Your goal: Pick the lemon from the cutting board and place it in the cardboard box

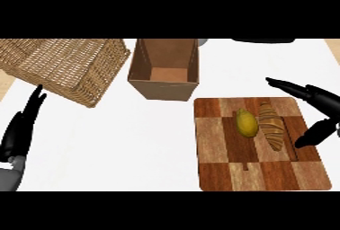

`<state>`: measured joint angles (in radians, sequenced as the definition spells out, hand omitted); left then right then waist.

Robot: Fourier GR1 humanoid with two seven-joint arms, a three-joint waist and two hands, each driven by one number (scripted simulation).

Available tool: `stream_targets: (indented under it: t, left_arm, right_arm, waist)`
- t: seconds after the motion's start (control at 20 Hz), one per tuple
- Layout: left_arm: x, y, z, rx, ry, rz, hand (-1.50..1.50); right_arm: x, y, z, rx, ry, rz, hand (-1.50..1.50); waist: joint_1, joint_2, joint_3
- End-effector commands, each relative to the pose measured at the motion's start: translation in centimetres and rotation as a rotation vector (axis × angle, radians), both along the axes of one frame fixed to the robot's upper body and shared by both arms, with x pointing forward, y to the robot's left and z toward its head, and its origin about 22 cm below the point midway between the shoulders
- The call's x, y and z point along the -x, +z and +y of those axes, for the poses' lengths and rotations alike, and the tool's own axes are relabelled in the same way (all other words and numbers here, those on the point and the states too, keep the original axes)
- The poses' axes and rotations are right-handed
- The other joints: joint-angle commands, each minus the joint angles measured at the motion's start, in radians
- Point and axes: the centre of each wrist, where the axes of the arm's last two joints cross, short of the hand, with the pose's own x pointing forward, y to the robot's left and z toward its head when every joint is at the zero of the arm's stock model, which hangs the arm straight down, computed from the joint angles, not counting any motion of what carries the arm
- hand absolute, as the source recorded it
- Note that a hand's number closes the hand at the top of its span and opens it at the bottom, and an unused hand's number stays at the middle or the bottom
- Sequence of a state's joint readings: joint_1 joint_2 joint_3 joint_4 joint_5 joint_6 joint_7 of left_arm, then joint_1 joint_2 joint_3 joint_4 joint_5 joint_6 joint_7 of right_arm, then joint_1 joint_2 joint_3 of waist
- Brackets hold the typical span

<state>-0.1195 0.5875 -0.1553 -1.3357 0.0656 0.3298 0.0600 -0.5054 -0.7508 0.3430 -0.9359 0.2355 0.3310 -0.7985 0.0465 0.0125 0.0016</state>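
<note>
Where the yellow oval lemon (246, 122) lies on the checkered wooden cutting board (222, 173), the brown cardboard box (163, 91) stands at its eleven o'clock; black right hand (324, 100) at three o'clock, fingers released.

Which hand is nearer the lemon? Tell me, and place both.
Right. The right hand is at the cutting board's right edge, just past the croissant from the lemon; the left hand rests at the far left.
</note>
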Motion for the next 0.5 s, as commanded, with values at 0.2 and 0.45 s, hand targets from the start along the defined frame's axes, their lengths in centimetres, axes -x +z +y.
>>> stream_targets:
  t: [0.2,0.45]
  left_arm:
    - [0.0,-1.2,0.0,0.005,0.011,0.007,0.00]
    - [-0.3,-2.2,0.2,0.006,0.035,0.014,0.00]
  right_arm:
    - [-4.1,2.3,4.1,0.356,0.153,0.070,-1.50]
    - [-5.0,1.5,6.2,0.401,0.187,0.141,-1.50]
  waist:
    - [-0.013,-0.006,-0.002]
    - [-0.038,-0.009,-0.002]
